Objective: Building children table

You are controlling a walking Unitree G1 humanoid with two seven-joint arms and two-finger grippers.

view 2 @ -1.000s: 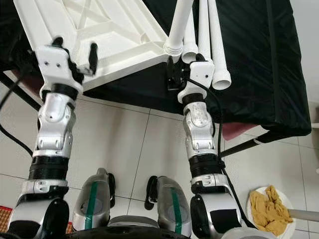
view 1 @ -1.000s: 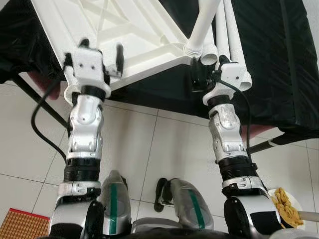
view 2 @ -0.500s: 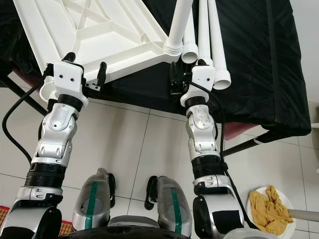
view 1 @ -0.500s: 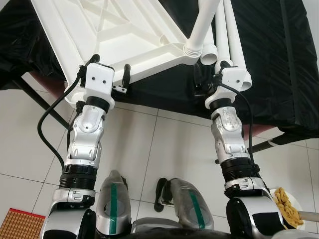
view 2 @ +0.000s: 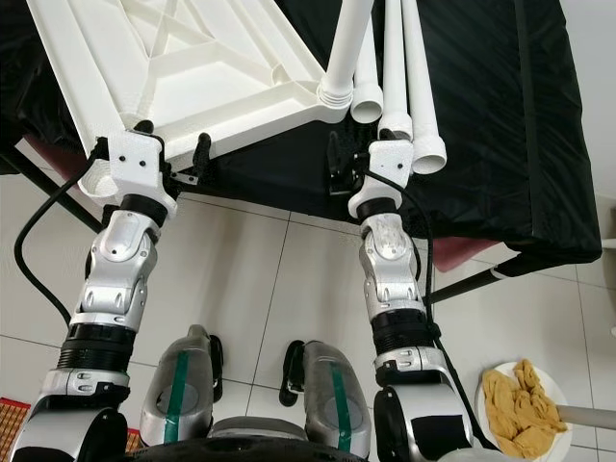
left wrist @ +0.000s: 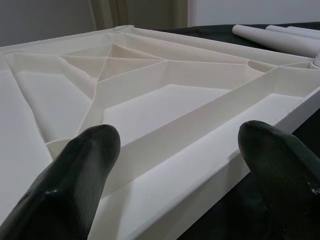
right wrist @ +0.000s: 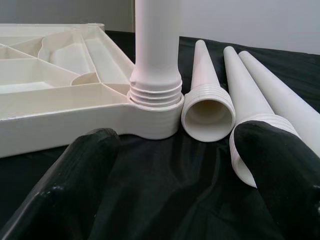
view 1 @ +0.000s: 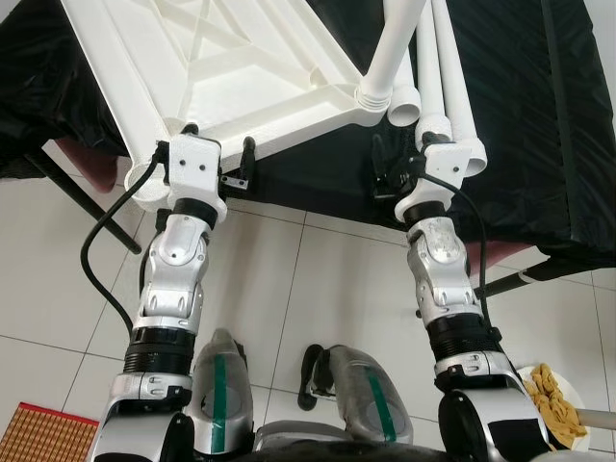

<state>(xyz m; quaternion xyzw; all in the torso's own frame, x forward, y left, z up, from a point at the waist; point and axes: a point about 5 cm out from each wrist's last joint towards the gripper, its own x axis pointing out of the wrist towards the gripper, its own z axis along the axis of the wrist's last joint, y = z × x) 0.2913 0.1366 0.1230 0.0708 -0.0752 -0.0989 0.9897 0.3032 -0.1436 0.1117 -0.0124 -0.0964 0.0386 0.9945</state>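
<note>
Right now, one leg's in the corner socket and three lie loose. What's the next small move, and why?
Probably ease the right gripper forward and close on the nearest loose leg. Its fingers are open, with that leg's threaded open end facing it on the black cloth. One leg already stands in a corner of the upturned tabletop, whose edge the open left gripper straddles.

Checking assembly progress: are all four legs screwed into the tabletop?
No; one leg stands in the tabletop corner, three loose legs lie beside it.
</note>
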